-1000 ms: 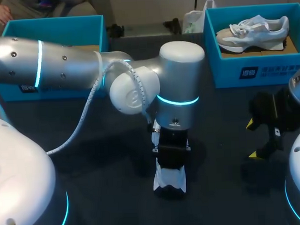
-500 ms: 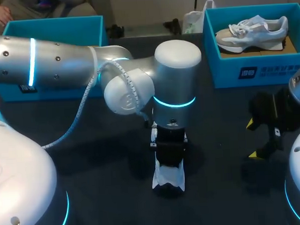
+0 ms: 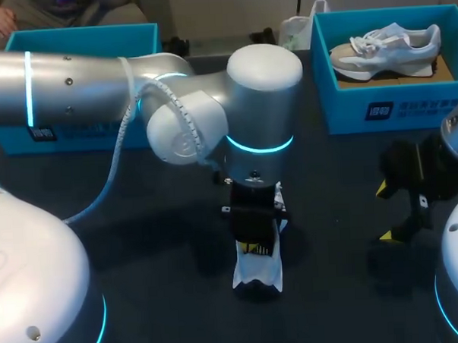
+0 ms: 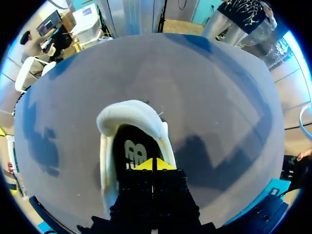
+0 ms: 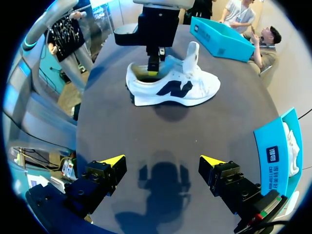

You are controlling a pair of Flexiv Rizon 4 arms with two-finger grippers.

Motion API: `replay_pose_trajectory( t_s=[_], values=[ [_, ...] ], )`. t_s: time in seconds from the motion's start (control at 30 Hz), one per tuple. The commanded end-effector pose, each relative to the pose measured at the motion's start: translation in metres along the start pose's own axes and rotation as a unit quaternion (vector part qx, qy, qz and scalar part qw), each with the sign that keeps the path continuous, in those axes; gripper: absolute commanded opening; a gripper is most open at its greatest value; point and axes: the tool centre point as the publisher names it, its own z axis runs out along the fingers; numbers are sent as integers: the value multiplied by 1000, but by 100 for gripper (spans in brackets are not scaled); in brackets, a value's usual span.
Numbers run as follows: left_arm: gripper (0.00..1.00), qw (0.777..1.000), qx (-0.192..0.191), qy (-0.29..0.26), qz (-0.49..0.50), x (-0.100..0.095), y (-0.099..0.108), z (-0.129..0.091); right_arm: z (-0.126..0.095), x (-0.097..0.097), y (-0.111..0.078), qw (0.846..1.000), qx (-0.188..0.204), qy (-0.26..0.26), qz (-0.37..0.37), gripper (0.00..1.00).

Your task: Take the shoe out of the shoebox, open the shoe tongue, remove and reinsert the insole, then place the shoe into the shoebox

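While the left gripper, tips together, sits in the heel of the shoe toward the table's near edge, the insole needs a firm edge pinch; right gripper idle, fingers apart.

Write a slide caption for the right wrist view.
Left gripper at the opening of the white shoe; right gripper open, short of it.

Left claw closed, right claw wide.

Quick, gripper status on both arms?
Left gripper: shut, tips inside the shoe; whether it pinches the insole cannot be told.
Right gripper: open, holding nothing.
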Motion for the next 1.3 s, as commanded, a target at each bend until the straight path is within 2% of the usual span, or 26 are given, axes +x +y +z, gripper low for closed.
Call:
replay_pose_trajectory(
  t_s=[0.03,0.17,0.27,0.47,0.57,0.77,0.93,1.3],
  values=[
    [0,999,-15,46,-1,-8,7,8,1,1,0,1000,0,-1,0,100],
    [0,996,-11,85,-2,-7,14,24,1,1,0,1000,0,-1,0,100],
    [0,996,-4,91,-7,-6,16,36,1,1,0,1000,0,-1,0,100],
    [0,998,14,62,-23,-6,19,45,1,1,0,1000,0,-1,0,100],
    [0,998,14,50,-24,-6,17,38,1,1,0,1000,0,-1,0,100],
    [0,1000,1,7,-16,0,8,6,1,1,0,1000,0,-1,0,100],
    [0,999,-10,-29,-14,-4,5,-13,1,1,0,1000,0,-1,0,100],
    [0,997,-36,-51,-38,-17,14,-13,1,1,0,1000,0,-1,0,100]
  ],
)
